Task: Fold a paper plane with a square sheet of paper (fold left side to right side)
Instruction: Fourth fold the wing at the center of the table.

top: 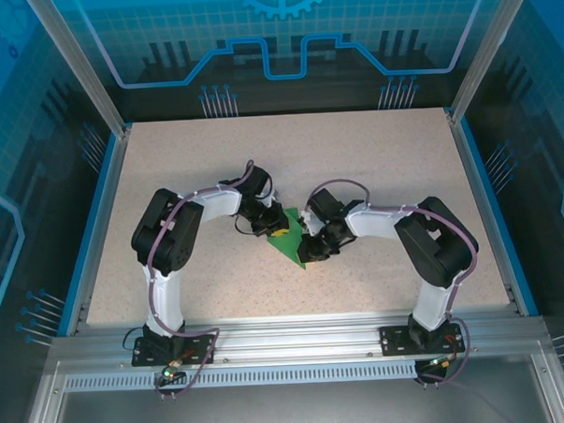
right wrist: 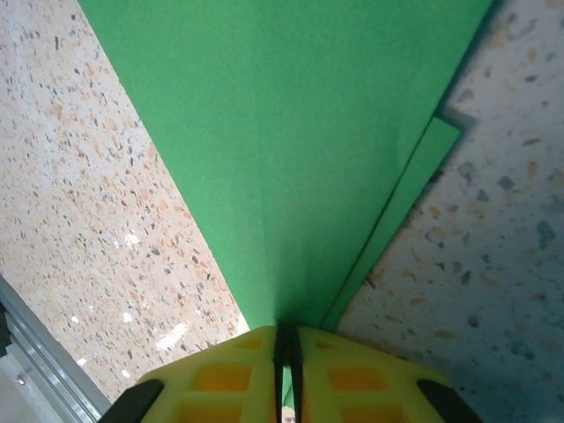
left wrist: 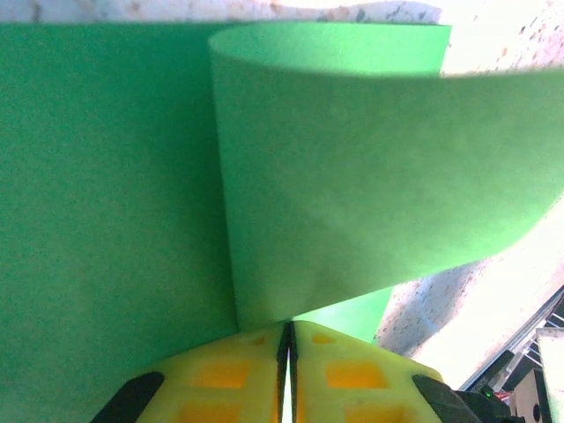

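At wrists, left pincer (left wrist: 286, 330) grips green sheet (left wrist: 106, 220) curled; right pincer (right wrist: 286, 333) presses on flat part.

Square sheet of paper (right wrist: 291, 132): thin, matt green. Table (top: 355, 161): smooth, speckled beige surface. Left gripper (left wrist: 287, 339): moulded yellow plastic. Frame rail (top: 297, 337): brushed metal.

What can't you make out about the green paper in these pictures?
Top view: green paper small, largely covered by left gripper and right gripper; fold lines unreadable.
Left wrist: a curled flap hides the layer beneath; edges cut off.
Right wrist: far end cut off by the top edge.
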Available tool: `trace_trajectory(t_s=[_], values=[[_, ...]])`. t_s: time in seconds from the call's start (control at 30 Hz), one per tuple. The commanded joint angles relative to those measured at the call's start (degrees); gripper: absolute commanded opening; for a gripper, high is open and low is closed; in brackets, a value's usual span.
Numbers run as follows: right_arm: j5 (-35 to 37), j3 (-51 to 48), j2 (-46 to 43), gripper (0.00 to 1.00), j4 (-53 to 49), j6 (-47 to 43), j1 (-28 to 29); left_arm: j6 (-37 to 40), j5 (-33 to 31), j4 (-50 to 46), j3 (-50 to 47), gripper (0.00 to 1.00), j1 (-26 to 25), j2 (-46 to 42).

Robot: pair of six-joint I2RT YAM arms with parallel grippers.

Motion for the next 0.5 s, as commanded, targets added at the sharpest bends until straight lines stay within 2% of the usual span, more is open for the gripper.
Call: trace_trajectory(t_s=[0.0,0.23,0.47], values=[[0.9,-0.5,-3.2,0.16,-4.9,-0.1,1.2,0.6,-2.2,-2.5,-1.6,0.13,0.3,0.8],[-0.9,1.3,-7.1,0.15,-1.0,1.2,1.1,0.5,-1.8,-2.0,-2.0,0.13,0.3,0.7],[-4.0,2.0,-1.1,0.14,4.4,3.1,0.9,0.4,-1.6,-1.8,-2.2,0.13,0.3,0.6]])
